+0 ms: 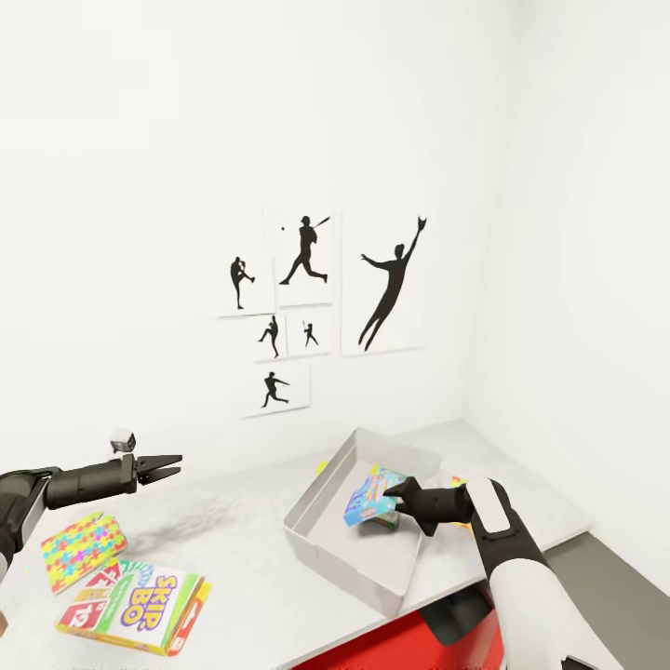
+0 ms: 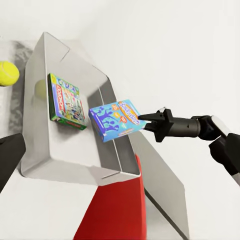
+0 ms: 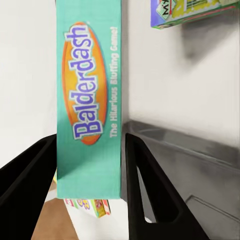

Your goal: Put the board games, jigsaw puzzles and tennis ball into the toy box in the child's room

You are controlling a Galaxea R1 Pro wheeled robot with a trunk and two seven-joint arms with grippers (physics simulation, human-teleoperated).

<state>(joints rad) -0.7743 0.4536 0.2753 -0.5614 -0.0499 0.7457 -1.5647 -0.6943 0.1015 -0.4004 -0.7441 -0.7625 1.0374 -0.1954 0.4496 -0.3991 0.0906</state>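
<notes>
The light-grey toy box (image 1: 316,530) (image 2: 65,160) stands on the table (image 1: 233,521). My right gripper (image 1: 395,491) (image 2: 145,120) (image 3: 90,142) is shut on the blue board game (image 1: 370,498) (image 2: 117,119) (image 3: 90,110), lettered "Balderdash", and holds it tilted above the box's inside. A green-edged board game (image 1: 389,524) (image 2: 67,102) (image 3: 190,12) lies on the bin's floor. The tennis ball (image 2: 7,73) (image 1: 321,465) rests just outside the bin's wall-side edge. To the left lie a jigsaw puzzle (image 1: 82,549) and the SKIP-BO game (image 1: 135,605). My left gripper (image 1: 172,465) hovers open above them.
A bit of a second jigsaw-pattern box (image 1: 458,482) peeks from behind my right arm. Something red (image 1: 409,642) (image 2: 115,210) stands below the table's front edge. Baseball silhouette pictures (image 1: 316,298) hang on the white wall behind; the room corner is at the right.
</notes>
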